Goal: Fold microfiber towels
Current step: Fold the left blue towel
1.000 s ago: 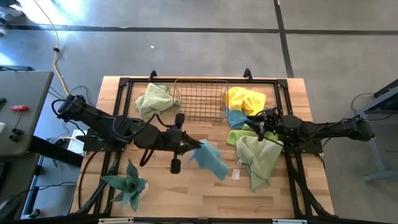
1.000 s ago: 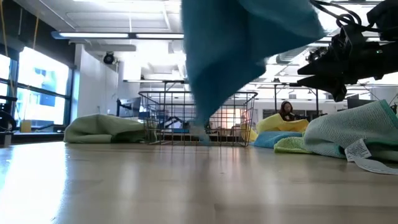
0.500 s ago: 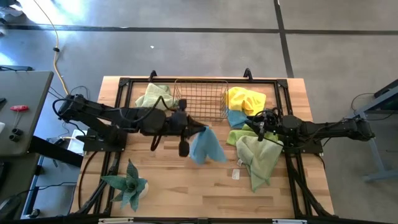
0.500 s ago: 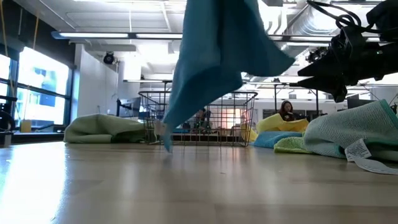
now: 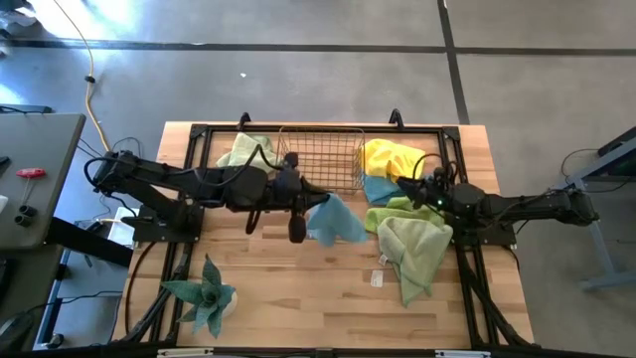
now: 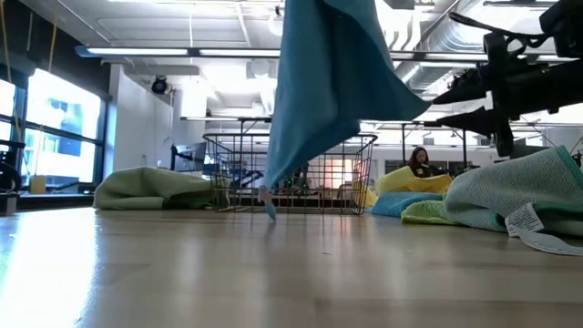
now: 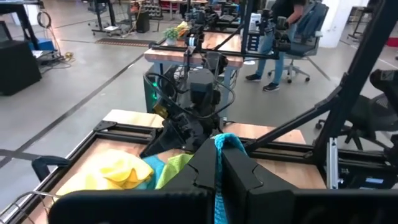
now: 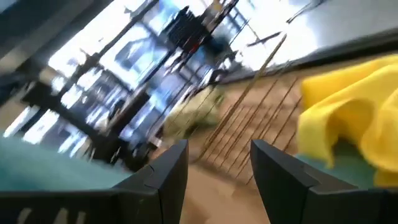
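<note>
My left gripper [image 5: 310, 202] is shut on a light blue microfiber towel [image 5: 334, 220] in mid-table, just in front of the copper wire basket [image 5: 320, 159]. In the low view the towel [image 6: 328, 91] hangs down in a long drape. At the right, my right gripper [image 5: 425, 189] hovers open over a heap of towels, touching none of them. The heap is made up of a yellow towel [image 5: 394, 159], a blue one [image 5: 378, 187], a lime green one [image 5: 388, 214] and a pale green one [image 5: 412, 254]. Another pale green towel [image 5: 243, 154] lies left of the basket. My left gripper pinches a bunched bit of the blue towel's upper edge [image 7: 225, 142] between its two shut fingers. The fingers lie almost level and come from the table's left. The towel hangs slack below them. Whether its lowest corner [image 6: 270, 215] touches the table top, I cannot tell.
A spiky green plant [image 5: 204, 293] stands near the front left corner. A black frame [image 5: 199, 134] runs around the wooden table. Bare wood [image 5: 298, 288] lies in front of the hanging towel. Beyond the table, in the room, a person [image 6: 421, 162] sits.
My left gripper has carried the blue towel toward the table's far edge and the basket. The hanging towel has swung along with it. My right gripper has rolled about its own axis without leaving its place, and its fingers have stayed apart.
</note>
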`<state>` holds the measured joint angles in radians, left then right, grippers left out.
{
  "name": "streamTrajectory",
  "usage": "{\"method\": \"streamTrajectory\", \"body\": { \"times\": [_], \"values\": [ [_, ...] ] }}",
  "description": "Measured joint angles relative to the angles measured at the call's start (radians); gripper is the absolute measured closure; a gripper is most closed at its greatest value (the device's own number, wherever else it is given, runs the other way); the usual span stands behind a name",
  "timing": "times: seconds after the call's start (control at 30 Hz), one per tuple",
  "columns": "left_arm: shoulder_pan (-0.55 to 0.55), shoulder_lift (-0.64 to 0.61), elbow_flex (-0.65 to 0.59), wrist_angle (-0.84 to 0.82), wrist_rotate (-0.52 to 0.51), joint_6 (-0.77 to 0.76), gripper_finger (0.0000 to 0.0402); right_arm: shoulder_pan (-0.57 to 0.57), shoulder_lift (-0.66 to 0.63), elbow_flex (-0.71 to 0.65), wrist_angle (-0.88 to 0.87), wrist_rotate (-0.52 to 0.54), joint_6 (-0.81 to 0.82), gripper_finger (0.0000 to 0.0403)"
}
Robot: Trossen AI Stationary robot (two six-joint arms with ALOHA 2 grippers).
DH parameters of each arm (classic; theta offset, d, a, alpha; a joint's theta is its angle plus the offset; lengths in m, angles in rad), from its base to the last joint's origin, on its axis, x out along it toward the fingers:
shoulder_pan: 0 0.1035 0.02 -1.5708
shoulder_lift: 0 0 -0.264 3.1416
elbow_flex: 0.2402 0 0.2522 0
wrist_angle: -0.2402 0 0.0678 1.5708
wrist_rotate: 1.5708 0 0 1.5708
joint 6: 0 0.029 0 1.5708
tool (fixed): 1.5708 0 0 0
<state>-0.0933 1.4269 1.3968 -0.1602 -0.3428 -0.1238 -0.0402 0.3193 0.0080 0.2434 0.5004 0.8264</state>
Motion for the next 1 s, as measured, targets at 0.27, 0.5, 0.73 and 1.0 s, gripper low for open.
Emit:
{"method": "streamTrajectory", "body": {
  "times": [0.27, 0.5, 0.73, 1.0],
  "values": [
    [0.033, 0.0, -0.01, -0.001, 0.0, -0.127, 0.0401, 0.0, 0.0, 0.0, 0.206, -0.011, 0.117, 0.0236],
    [0.068, 0.0, -0.038, -0.009, 0.0, -0.247, 0.0401, 0.047, 0.036, 0.078, 0.322, -0.085, 0.006, 0.0236],
    [0.087, 0.023, -0.039, -0.003, 0.0, -0.269, 0.0401, 0.124, 0.209, 0.249, 0.32, -0.082, -0.229, 0.0236],
    [0.089, 0.041, -0.039, -0.006, 0.0, -0.313, 0.0401, 0.178, 0.426, 0.445, 0.224, -0.1, -0.422, 0.0236]
  ]
}}
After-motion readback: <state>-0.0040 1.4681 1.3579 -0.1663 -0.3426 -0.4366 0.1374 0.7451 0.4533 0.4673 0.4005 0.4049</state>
